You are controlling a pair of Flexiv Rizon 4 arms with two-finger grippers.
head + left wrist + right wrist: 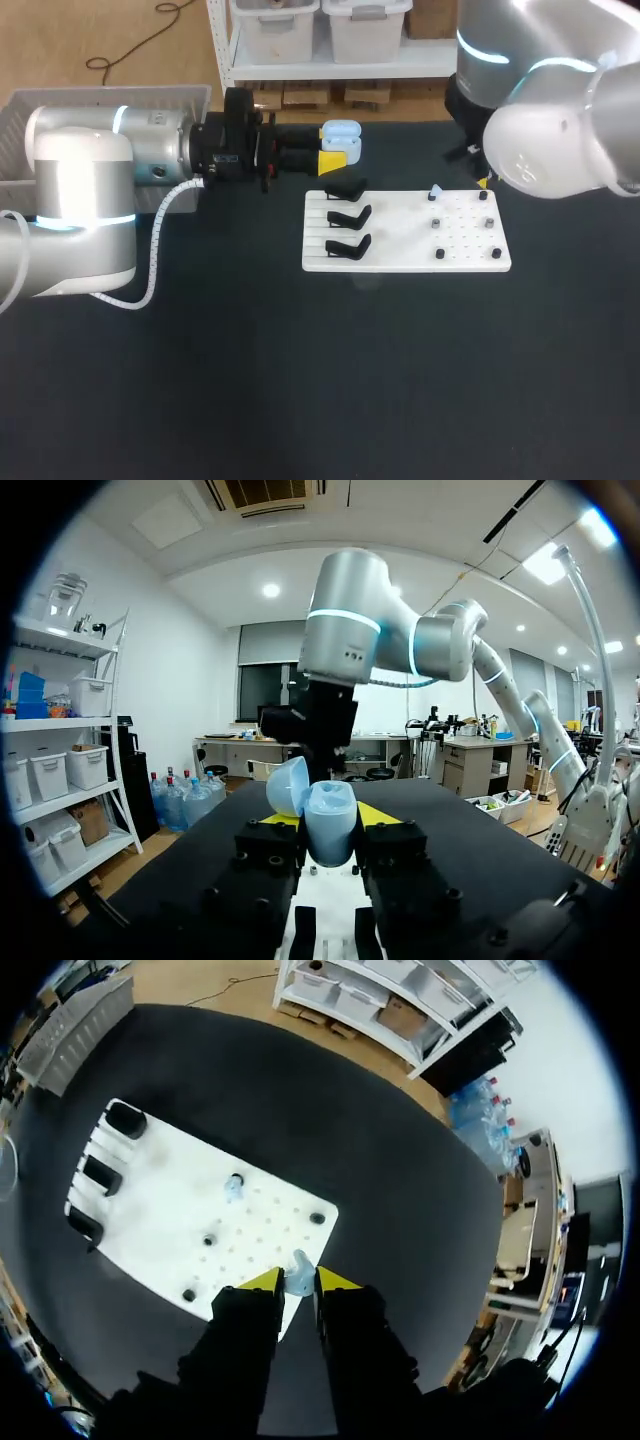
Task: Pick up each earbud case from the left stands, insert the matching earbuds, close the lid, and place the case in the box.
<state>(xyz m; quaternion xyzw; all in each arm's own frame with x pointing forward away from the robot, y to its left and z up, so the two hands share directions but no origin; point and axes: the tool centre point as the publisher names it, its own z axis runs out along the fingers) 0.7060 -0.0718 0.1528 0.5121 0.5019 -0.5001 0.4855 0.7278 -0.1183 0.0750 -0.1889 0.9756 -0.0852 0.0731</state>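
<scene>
My left gripper [335, 150] is shut on a light blue earbud case [343, 134] and holds it above the table behind the white board [400, 240]. In the left wrist view the case [331, 818] sits between the yellow fingertips [377, 815] with its lid [288, 785] swung open. My right gripper [298, 1282] hangs over the board's peg side, shut on a pale blue earbud [297, 1270]. A second earbud [234, 1187] rests on a peg [436, 192]. Three black stands [348, 215] on the board's left side are empty.
A grey box [90, 105] lies at the back left, behind my left arm. Several small black pegs [440, 254] dot the right half of the board. Dark tabletop [320, 380] spreads in front of the board.
</scene>
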